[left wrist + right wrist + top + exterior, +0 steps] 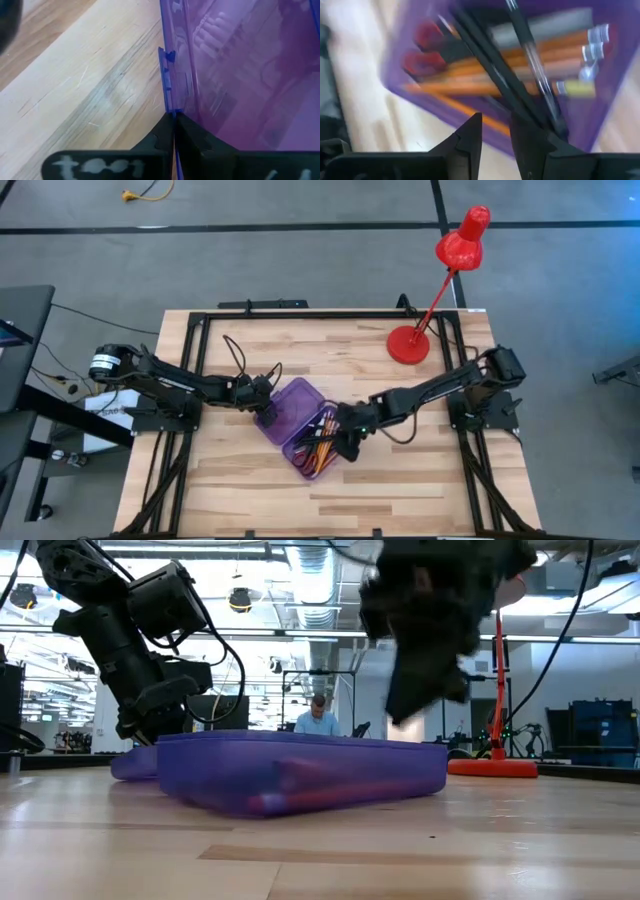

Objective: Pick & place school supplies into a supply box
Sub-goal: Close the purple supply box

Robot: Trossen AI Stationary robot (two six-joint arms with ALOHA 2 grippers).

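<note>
The supply box [300, 425] is translucent purple and lies open in the middle of the table. Its lid [297, 402] lies flat toward the left arm. Its tray [420, 95] holds orange pencils [520, 65], black pens [532, 55], red scissor handles [427, 35] and black ruler bars [485, 70]. My left gripper [265, 412] is shut on the lid's edge. My right gripper [347, 442] hovers open over the tray's right rim; its fingers [470, 135] hold nothing. In the low view it hangs just above the box [300, 775]. My left gripper pinches the lid's thin free edge [172, 107] between its two fingers, close to a small latch tab [166, 75]. The fingers slant down from the table's left side, and the edge runs along between them. The lid rests on the table.
A red desk lamp [440, 280] stands with its base [408, 345] at the table's far right, its head leaning beyond the far edge. Bare wood lies on the near side of the box. A person [318, 720] sits far off in the room.
</note>
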